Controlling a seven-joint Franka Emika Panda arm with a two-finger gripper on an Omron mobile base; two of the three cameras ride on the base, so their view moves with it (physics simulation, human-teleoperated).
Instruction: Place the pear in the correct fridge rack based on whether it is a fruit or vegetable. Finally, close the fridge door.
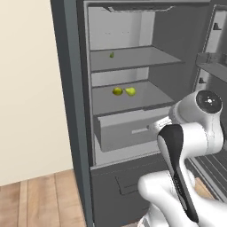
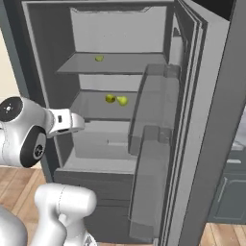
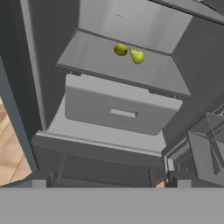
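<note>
The small yellow-green pear (image 1: 130, 91) (image 2: 122, 100) (image 3: 137, 56) lies on the lower fridge rack (image 1: 142, 101) (image 3: 92, 57), touching or nearly touching a rounder yellow-green fruit (image 1: 117, 91) (image 3: 120, 49) on its left. My gripper (image 3: 111, 180) is open and holds nothing. It hangs in front of the fridge, well back from the rack and below it, level with the pale drawer (image 3: 118, 109). The fridge door (image 2: 211, 120) stands wide open on the right, its grey bins (image 2: 156, 105) facing inward.
A tiny darker green item (image 1: 111, 55) (image 2: 99, 58) sits on the upper shelf. The pale drawer (image 1: 128, 131) juts out slightly under the rack. Below it is the dark bottom drawer front (image 1: 119, 186). A cream wall and wood floor lie to the left.
</note>
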